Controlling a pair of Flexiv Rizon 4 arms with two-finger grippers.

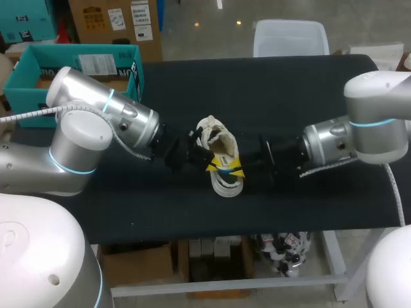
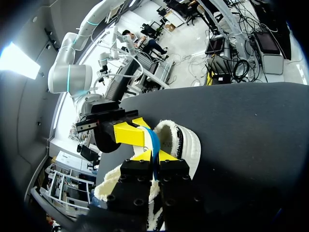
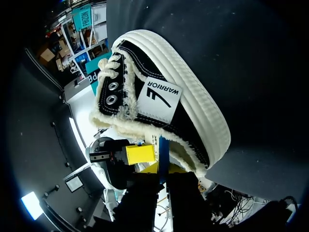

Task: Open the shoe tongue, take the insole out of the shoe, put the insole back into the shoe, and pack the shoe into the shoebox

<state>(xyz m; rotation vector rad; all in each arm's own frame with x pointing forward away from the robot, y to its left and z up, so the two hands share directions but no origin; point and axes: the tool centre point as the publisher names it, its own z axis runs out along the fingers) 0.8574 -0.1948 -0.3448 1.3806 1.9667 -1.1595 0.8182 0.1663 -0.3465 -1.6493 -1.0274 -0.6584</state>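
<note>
A black low shoe (image 1: pixel 226 185) with a cream fleece lining and a white ribbed sole (image 3: pixel 203 111) lies mid-table between my two arms. From its opening sticks the thin blue insole (image 2: pixel 153 140). My left gripper (image 2: pixel 155 155) is shut on the insole's edge just above the fleece collar. My right gripper (image 3: pixel 164 168) comes in from the other side and is shut on the same blue insole (image 3: pixel 163 147). In the head view the left gripper (image 1: pixel 215 165) and the right gripper (image 1: pixel 236 172) meet over the shoe's opening. The teal shoebox (image 1: pixel 74 67) stands open at the table's back left.
The black table top (image 1: pixel 302 90) stretches behind and to both sides of the shoe. My left arm's silver body (image 1: pixel 122 122) lies between the shoe and the shoebox.
</note>
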